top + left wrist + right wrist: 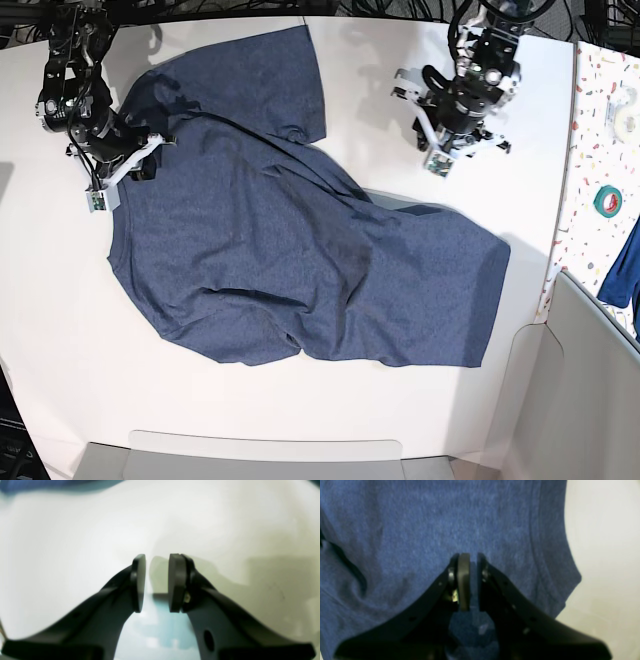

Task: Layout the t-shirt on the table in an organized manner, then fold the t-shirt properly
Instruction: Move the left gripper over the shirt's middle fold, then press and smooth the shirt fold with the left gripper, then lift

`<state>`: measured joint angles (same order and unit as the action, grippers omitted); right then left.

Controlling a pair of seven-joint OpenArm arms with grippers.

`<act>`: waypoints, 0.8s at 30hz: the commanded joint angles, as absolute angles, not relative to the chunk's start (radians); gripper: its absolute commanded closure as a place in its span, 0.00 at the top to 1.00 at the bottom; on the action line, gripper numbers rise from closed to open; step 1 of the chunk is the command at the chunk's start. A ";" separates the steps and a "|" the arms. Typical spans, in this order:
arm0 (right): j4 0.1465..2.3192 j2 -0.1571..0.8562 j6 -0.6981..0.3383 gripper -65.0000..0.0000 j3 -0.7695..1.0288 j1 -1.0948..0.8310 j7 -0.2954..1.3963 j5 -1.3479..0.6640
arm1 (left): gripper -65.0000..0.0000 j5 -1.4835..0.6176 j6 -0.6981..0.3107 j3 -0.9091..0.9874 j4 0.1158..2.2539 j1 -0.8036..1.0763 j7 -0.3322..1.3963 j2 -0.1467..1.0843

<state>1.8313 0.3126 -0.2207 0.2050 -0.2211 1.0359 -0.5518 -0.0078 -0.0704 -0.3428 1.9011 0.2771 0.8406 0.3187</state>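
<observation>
The navy t-shirt (300,250) lies spread across the white table (60,330), its body flat, with creases and an underfold along the lower right. My right gripper (140,158) sits at the shirt's upper left edge. In the right wrist view its jaws (471,557) are nearly together with t-shirt cloth (420,517) well below them, and bare table (607,542) shows at the right. My left gripper (470,135) hangs over bare table to the upper right of the shirt. Its jaws (157,562) stand apart and empty above the table (75,542), with a strip of t-shirt (37,485) far off.
At the right edge a narrow speckled surface (600,130) carries a green tape roll (607,200), a white roll (626,95) and a brighter blue cloth (625,260). Grey panels (260,455) border the table's near and right sides.
</observation>
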 commanded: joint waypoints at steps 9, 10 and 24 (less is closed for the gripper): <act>1.848 0.323 -0.226 0.09 0.213 -0.213 1.018 -0.558 | 0.36 0.266 0.076 -0.627 1.748 0.154 0.817 0.320; 1.848 0.323 -0.226 0.09 0.213 -0.213 1.018 -0.558 | 0.36 0.266 0.094 -0.648 1.722 0.137 0.817 0.317; 1.850 0.323 -0.226 0.09 0.213 -0.214 1.020 -0.558 | 0.37 0.248 0.111 -0.677 1.484 0.042 0.748 0.170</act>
